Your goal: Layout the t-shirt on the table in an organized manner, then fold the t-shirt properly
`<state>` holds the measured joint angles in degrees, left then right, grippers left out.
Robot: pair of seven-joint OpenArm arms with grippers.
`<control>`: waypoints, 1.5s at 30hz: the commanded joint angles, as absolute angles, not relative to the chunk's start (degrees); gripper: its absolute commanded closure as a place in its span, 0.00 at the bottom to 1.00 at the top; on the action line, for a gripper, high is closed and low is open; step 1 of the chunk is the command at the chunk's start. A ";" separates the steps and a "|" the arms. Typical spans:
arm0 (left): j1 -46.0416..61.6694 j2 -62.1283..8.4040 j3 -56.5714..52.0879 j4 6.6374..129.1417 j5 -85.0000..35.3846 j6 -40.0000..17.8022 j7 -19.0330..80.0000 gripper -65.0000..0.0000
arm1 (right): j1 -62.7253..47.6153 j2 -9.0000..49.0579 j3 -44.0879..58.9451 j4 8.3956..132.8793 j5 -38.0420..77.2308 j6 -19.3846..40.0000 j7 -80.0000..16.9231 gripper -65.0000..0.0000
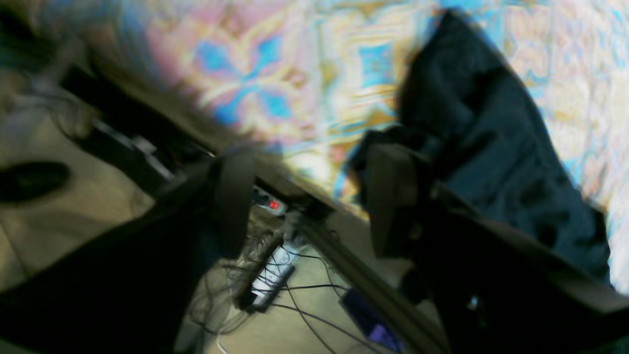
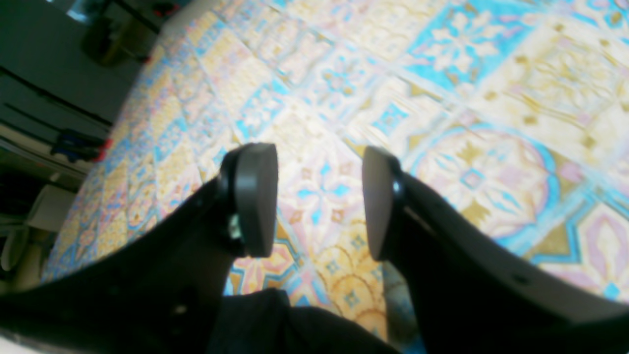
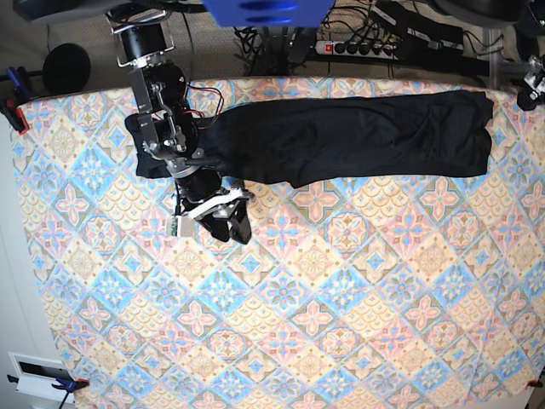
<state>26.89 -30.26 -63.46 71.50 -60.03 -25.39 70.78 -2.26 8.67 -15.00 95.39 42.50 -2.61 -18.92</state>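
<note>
**Shirt stretched along the far table edge**

Only the base view shows the whole t-shirt (image 3: 349,136): a long black band lying left to right across the table (image 3: 281,324) near its far edge. The left wrist view (blurred) shows the left end effector (image 1: 314,201) released, over the table's edge beside one shirt end. The right end effector (image 2: 319,201) hangs released, empty, above patterned cloth.

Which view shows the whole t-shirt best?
The base view: the t-shirt lies stretched along the table's far edge, visible nearly end to end. The left wrist view shows one blurred end near the edge; the right wrist view shows only a dark scrap at the bottom.
</note>
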 commanded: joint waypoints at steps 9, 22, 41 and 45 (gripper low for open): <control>19.38 -31.96 -64.04 74.51 -60.97 -26.24 70.73 0.46 | -1.54 9.19 -14.73 96.40 42.86 -1.98 -17.45 0.59; 9.54 -26.68 -54.81 71.43 -47.96 -26.51 67.74 0.46 | -1.63 9.27 -14.73 96.40 42.86 -1.98 -17.45 0.59; 13.23 -26.51 -47.43 71.52 -49.01 -26.68 68.18 0.46 | -1.10 9.19 -14.73 96.04 42.86 -1.98 -17.27 0.60; 17.71 -27.03 -47.43 71.52 -55.16 -26.95 68.00 0.46 | -1.10 9.01 -14.73 94.99 42.86 -1.98 -17.19 0.60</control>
<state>17.50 -26.22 -47.27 71.07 -56.42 -27.05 66.65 -2.09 9.17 -14.87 94.24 42.48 -2.81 -18.50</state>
